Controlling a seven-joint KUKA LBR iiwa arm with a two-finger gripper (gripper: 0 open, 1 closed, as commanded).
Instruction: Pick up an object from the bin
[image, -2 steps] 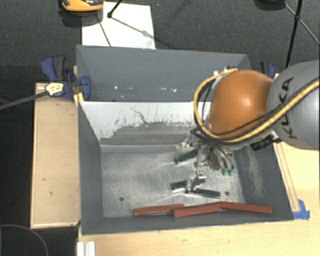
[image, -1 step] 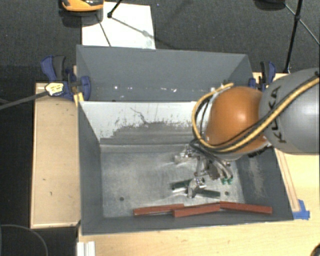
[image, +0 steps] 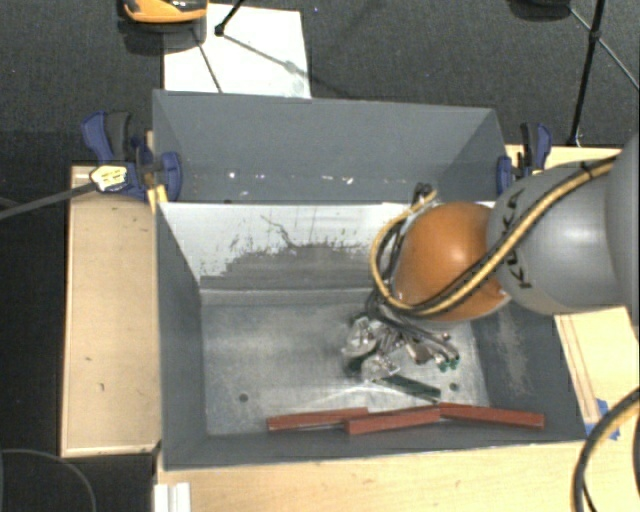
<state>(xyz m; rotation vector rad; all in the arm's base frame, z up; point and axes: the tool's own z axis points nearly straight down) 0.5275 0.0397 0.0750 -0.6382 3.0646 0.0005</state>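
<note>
— Where do we see the gripper (image: 388, 352) at this moment?

— We see it low inside the bin (image: 180, 330), close to the floor, a little right of the centre of the frame. The arm (image: 570, 250) comes in from the right side, and its orange cover (image: 440, 262), with cables (image: 384, 258) looped around it, hangs just above the gripper.

— Is it wide, narrow, or holding something?

— We cannot tell. Its shiny parts are crowded together there.

— Which thing is nearest to it?

— A dark green stick (image: 412, 384) lies on the floor just below the gripper, toward the lower right, and is slightly tilted. We cannot say if they touch.

— And the rest?

— Three long reddish-brown strips (image: 318, 420) lie almost end to end along the lower edge of the floor, near the front wall and apart from the gripper.
</note>
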